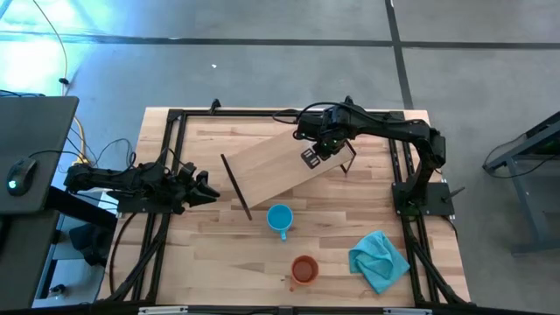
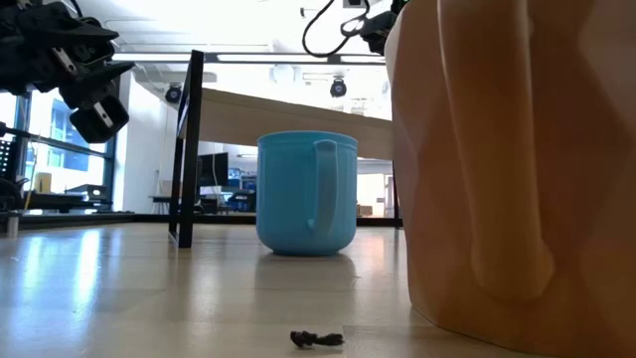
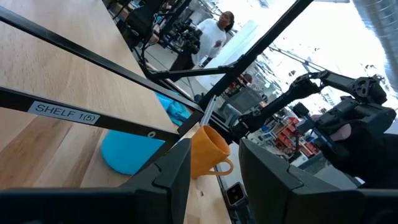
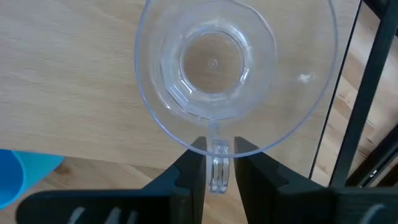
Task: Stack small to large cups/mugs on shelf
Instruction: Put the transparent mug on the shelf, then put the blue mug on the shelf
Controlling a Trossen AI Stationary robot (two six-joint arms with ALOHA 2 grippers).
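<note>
Releasing stage, judged: right claw [image 4: 214, 163] over shelf [image 1: 280, 166], fingers part-spread either side of clear cup [image 4: 214, 68] handle; firm grip or loose, can't tell. Cup upright on shelf board. Risk: finger snags handle on retreat, cup tips or skids off board edge. Left claw [image 3: 214, 171] idle at table [image 1: 219, 262] left side, spread, empty. Blue mug [image 1: 279, 218], orange mug [image 1: 304, 269] on table, teal cloth [image 1: 379, 260] beside. Concrete floor around; person in room beyond.

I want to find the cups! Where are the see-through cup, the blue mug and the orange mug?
clear cup [image 4: 211, 62]: right wrist view, on its base.
blue mug [image 1: 279, 217]: high view, on its opening.
orange-brown mug [image 1: 304, 269]: high view, on its opening.
</note>
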